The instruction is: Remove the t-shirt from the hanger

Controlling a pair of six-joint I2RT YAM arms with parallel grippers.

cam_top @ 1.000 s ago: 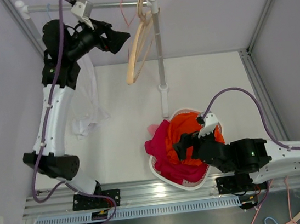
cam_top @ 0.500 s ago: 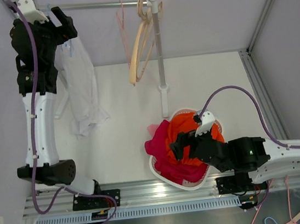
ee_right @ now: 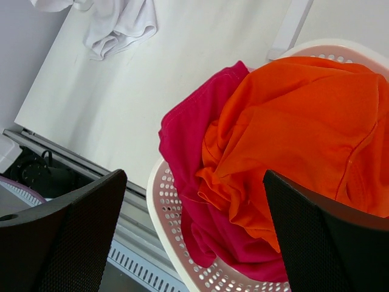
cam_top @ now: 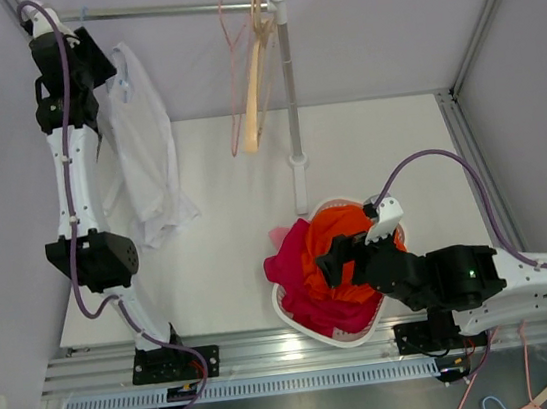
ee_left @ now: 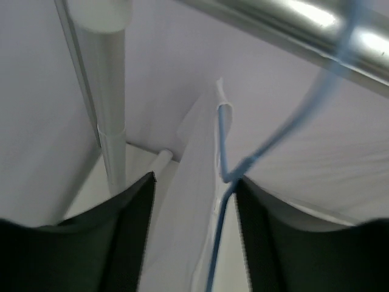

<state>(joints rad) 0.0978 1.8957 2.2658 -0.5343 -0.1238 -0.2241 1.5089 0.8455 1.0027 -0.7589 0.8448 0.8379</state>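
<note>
"Left arm has swung along to the rail's far end. Where are its fingers?"

"The left gripper's [ee_left: 194, 198] fingers [ee_left: 130, 234] stand parted either side of the white t-shirt [ee_left: 182, 182] and its blue hanger [ee_left: 223, 137], clamping nothing. The shirt hangs from the rail [ee_left: 285, 18]."

"What's the risk?"

"Closing may trap wire with cloth — then pulling drags the hanger off too. The right gripper [ee_right: 191, 182] gapes wide and empty over the basket [ee_right: 159, 201]."

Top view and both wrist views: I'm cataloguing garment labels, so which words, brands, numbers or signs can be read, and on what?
None: no readable text in any view.
White t-shirt: plain, no print or tag showing.
Orange shirt, pink garment, basket: no lettering visible.
</note>
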